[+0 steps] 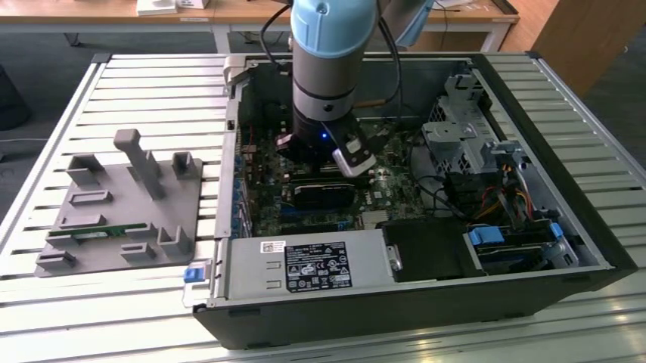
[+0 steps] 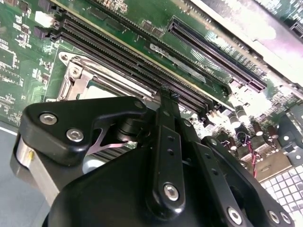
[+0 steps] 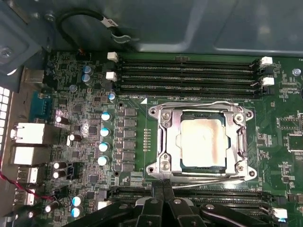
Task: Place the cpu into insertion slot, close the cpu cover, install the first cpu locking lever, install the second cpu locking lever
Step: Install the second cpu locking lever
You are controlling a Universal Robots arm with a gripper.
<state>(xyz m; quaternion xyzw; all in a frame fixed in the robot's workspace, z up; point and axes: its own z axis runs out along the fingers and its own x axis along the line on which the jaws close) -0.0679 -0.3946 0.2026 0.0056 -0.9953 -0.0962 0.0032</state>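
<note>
In the first wrist view the cpu (image 3: pixel 201 142) lies in the insertion slot (image 3: pixel 242 142), its pale face showing through the window of the cpu cover (image 3: pixel 165 137). The cover lies flat over it. One thin wire lever (image 3: pixel 199 103) runs along one side of the socket and another lever (image 3: pixel 213 174) along the opposite side. My gripper (image 3: pixel 163 185) is shut, its tips together right at the edge with that second lever; nothing shows between them. In the second wrist view the gripper (image 2: pixel 166 94) hangs just above the cover (image 2: pixel 78 78). The arm (image 1: pixel 323 68) reaches down into the case.
Long black memory slots (image 3: pixel 189 71) lie on one side of the socket, and more slots (image 3: pixel 227 195) sit under my fingers. Capacitors (image 3: pixel 104 137) and rear ports (image 3: pixel 28 137) stand nearby. The open computer case (image 1: pixel 404 310) holds a power supply (image 1: pixel 302 265). A grey fixture (image 1: pixel 121 204) sits at the exterior view's left.
</note>
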